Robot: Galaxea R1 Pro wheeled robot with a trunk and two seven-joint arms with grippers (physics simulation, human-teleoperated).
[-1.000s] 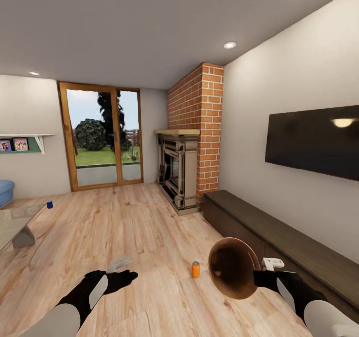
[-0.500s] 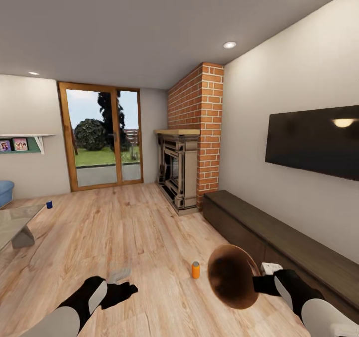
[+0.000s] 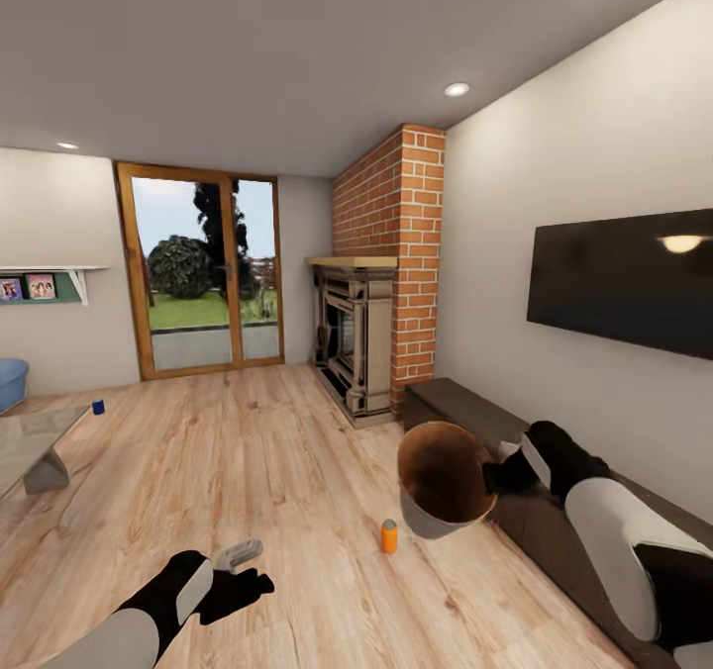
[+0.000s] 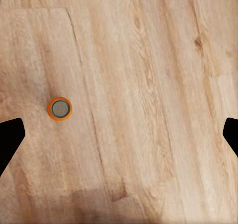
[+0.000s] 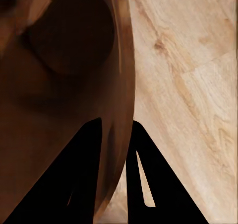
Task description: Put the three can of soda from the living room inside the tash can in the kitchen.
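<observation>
The right gripper [image 3: 495, 473] is pinching the bin [image 3: 443, 476] by its rim, one finger inside and one outside, holding it up over the floor [image 3: 297, 451]. It looks stiff and light, so the rim is a fair grab. An orange can [image 3: 389, 536] stands just below it, and a blue can [image 3: 98, 407] is far off by the glass table [image 3: 30, 441]. The left wrist view looks straight down at an orange can's top between wide-spread left fingers [image 4: 10, 137].

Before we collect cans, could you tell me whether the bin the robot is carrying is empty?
Empty as far as shows: the bin's brown inside appears bare in the head and right wrist views.
</observation>
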